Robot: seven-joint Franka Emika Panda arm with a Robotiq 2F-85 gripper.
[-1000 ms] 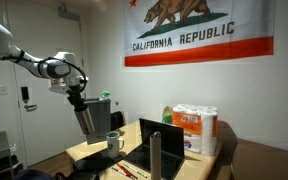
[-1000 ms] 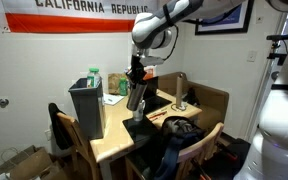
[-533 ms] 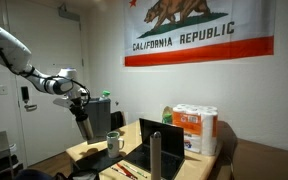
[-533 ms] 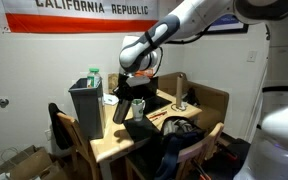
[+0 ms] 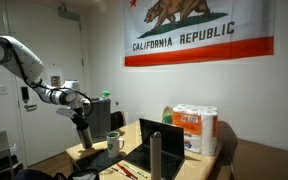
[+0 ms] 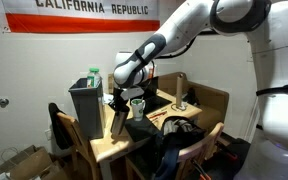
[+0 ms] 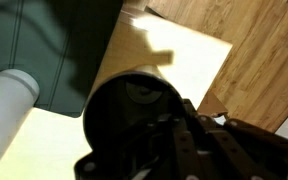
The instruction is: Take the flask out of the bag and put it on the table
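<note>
Flask (image 5: 83,136) lower now, close over table (image 6: 106,150) — gripper (image 5: 81,120) clamped on its rim.

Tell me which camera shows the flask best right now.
Best is an exterior view: the flask shows at full length, tilted, in the gripper over the table. In an exterior view the flask is smaller and dimmer. The wrist view shows only its dark round end, close up.
</note>
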